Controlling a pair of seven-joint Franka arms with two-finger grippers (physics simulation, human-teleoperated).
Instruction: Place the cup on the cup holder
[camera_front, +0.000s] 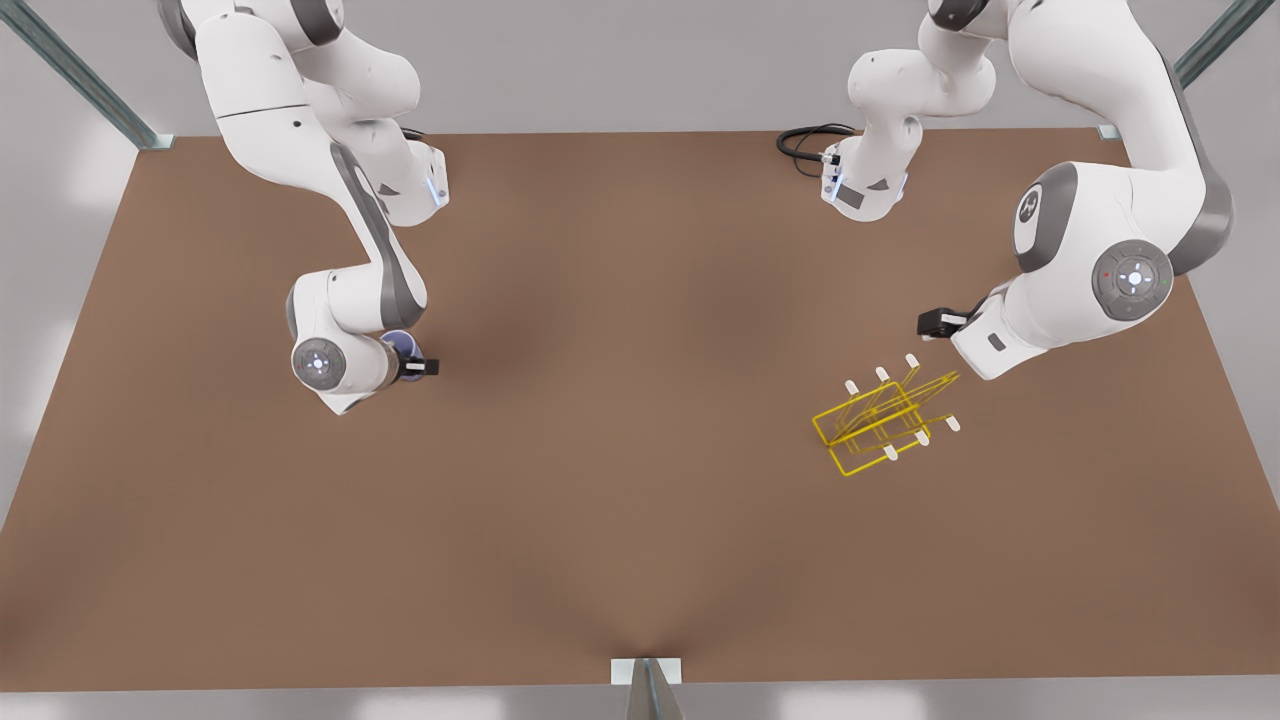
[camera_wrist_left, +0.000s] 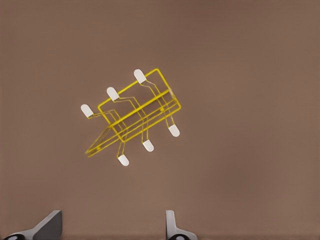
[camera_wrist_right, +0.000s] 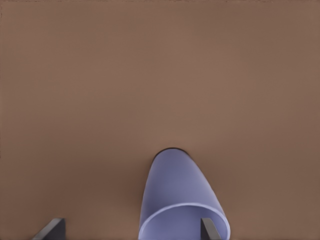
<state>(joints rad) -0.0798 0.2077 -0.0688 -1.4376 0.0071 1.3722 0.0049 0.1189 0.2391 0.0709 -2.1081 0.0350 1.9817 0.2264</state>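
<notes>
Your big brown table (camera_front: 620, 480) lies under both arms. Your yellow cup holder (camera_front: 880, 420) sits on table at front view's right, white-tipped prongs sticking out both ways. Your left gripper (camera_wrist_left: 112, 227) hangs above it, near holder, fingers spread wide, holding nothing. Your cup (camera_wrist_right: 180, 200) stands upright on table at front view's left, well apart from holder. Your right gripper (camera_wrist_right: 132, 230) is above cup, fingers wide apart, one finger (camera_wrist_right: 209, 229) at cup's rim, not pinching.
</notes>
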